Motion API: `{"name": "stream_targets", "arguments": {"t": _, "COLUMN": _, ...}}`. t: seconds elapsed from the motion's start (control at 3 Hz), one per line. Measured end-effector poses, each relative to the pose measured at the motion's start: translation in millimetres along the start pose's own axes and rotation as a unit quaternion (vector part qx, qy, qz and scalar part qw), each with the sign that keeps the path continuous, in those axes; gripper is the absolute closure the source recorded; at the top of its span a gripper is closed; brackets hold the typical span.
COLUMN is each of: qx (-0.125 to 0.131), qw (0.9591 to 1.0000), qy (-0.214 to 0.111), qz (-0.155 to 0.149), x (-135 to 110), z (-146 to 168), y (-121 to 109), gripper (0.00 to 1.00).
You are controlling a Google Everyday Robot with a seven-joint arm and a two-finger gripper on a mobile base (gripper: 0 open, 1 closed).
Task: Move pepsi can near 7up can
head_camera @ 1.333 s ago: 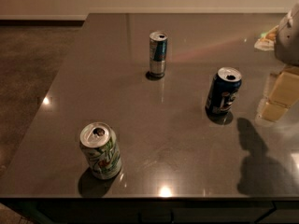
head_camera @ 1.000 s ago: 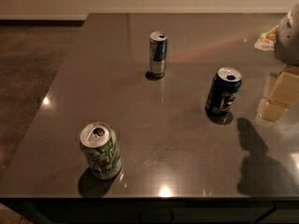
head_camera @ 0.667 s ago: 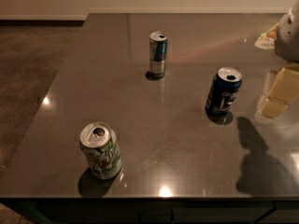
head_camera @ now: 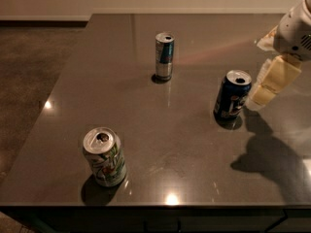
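The pepsi can (head_camera: 232,95) is dark navy with a silver top and stands upright at the right of the dark table (head_camera: 194,144). The 7up can (head_camera: 104,157) is white with green markings and stands upright near the table's front left. My gripper (head_camera: 266,85), with cream-coloured fingers, hangs from the white arm at the right edge. It sits just right of the pepsi can and is not around it.
A slimmer silver-and-blue can (head_camera: 164,56) stands upright at the middle back of the table. The table's left edge runs beside a carpeted floor (head_camera: 29,76). The arm's shadow falls on the table at the front right.
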State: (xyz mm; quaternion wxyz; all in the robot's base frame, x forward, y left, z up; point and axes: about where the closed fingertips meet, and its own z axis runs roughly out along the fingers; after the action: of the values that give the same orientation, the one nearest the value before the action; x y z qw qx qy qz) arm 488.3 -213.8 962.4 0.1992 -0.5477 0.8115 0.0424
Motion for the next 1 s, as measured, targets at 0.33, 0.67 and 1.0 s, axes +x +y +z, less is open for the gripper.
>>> {"name": "stream_targets", "arguments": {"t": 0.33, "qx": -0.004, "qw": 0.9993, "qy": -0.033, "qz": 0.014, "x": -8, "z": 19, "y": -11, "gripper": 0.0}}
{"name": "stream_targets", "arguments": {"t": 0.67, "qx": -0.004, "qw": 0.9983, "qy": -0.056, "qz": 0.014, "x": -11, "z": 37, "y": -15, "gripper": 0.0}}
{"name": "stream_targets", "arguments": {"t": 1.0, "qx": -0.007, "qw": 0.9977, "qy": -0.066, "qz": 0.009, "x": -11, "z": 50, "y": -14, "gripper": 0.0}}
